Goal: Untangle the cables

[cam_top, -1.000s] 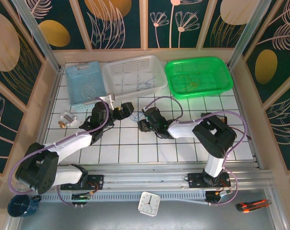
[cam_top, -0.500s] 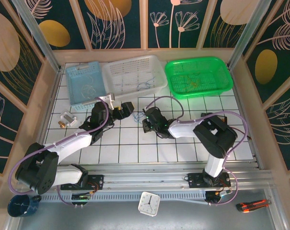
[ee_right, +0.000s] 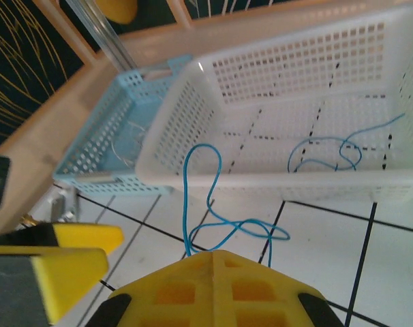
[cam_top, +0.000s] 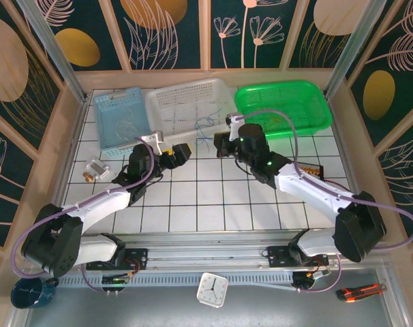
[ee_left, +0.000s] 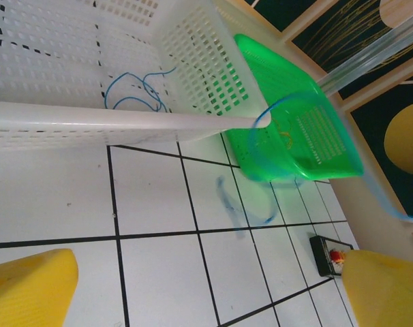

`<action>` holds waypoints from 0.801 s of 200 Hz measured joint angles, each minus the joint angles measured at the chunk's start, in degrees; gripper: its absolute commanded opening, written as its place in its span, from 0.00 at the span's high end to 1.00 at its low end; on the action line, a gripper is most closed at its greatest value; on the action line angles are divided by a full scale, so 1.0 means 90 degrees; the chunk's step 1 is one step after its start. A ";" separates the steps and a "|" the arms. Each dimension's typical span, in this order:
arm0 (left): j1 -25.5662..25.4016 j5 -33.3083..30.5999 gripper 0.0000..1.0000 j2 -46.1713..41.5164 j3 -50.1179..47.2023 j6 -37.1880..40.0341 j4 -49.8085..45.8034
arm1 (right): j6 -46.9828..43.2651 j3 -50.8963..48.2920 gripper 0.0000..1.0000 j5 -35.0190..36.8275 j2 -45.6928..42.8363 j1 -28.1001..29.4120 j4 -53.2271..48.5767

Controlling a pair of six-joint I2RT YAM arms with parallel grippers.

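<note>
Right gripper (ee_right: 217, 257) pinched shut on blue cable (ee_right: 186, 197). Loop stands straight ahead of jaws, just short of white basket (ee_right: 274, 178) rim. Left gripper (ee_left: 206, 293) spread wide, holding nothing.

Table (cam_top: 193, 204): white tiles, dark grid lines, wooden border | Far edge, left to right: blue basket (cam_top: 114, 105), white basket (cam_top: 179, 102), green basket (cam_top: 302, 102), the three side by side and touching | Left side: small silver part (cam_top: 95, 168) near the blue basket | Right side: small dark part (cam_top: 313, 170), well apart from the silver one
</note>
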 measured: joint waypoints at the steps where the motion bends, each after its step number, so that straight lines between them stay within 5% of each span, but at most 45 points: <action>1: 0.0000 0.0002 0.01 -0.0002 -0.0002 0.0000 0.0002 | 0.0007 0.0007 1.00 -0.0017 -0.0019 -0.0007 -0.0010; 160: 0.0000 0.1370 0.08 0.0206 -0.0444 0.0716 0.1654 | 0.0981 0.0877 1.00 -0.1110 -0.1112 -0.0146 -0.0437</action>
